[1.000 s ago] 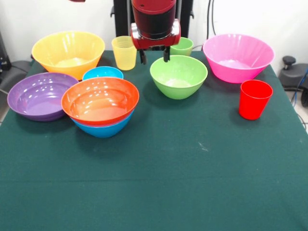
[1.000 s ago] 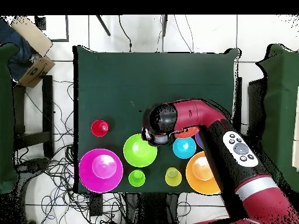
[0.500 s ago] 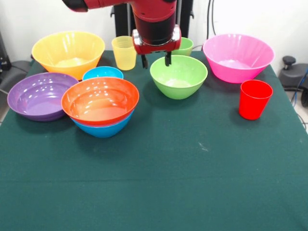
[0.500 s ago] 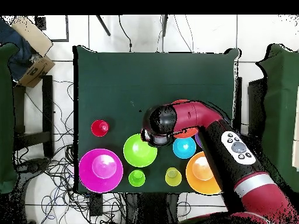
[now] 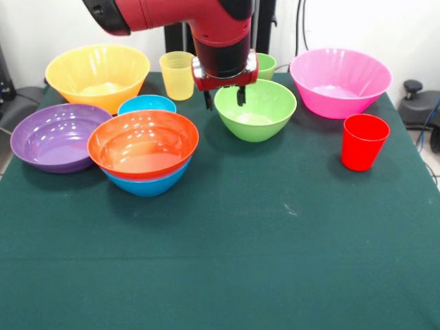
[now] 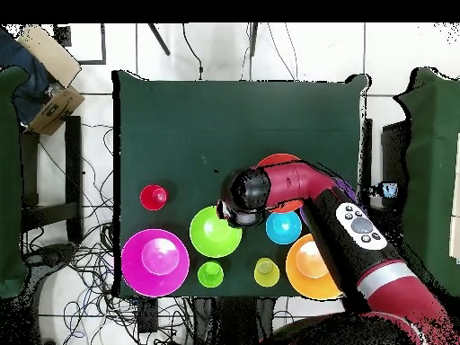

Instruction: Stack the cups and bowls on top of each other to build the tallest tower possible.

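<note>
Jaws spread and holding nothing, my gripper (image 5: pixel 224 97) is hanging over the near-left rim of the green bowl (image 5: pixel 256 110) sitting mid-table, and I'm judging it light, stiff and slick, best pinched across that thin rim wall.

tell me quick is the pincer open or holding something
Pincer: open, holding nothing, its tips at the green bowl's near-left rim.

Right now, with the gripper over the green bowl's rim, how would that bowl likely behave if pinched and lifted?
The green bowl looks like thin glossy plastic, so probably light and slippery. The gripper, open, would pinch one side of the rim, so the bowl may tilt.
</note>
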Tool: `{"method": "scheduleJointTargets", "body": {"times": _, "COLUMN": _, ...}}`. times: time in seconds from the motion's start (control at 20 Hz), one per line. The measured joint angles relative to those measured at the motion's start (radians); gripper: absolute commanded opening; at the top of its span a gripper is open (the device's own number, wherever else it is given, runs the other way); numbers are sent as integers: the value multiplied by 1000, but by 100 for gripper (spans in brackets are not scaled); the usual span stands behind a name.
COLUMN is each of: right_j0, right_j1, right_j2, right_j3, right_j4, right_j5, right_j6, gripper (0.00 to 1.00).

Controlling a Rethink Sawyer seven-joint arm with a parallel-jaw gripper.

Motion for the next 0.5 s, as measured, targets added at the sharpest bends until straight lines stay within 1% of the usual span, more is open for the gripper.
{"method": "scheduleJointTargets", "body": {"times": 0.5, "right_j0": -9, "right_j1": 46, "right_j2": -25, "right_j3": 0, "right_j4": -12, "right_j5": -33, "right_j6": 0, "gripper": 100}}
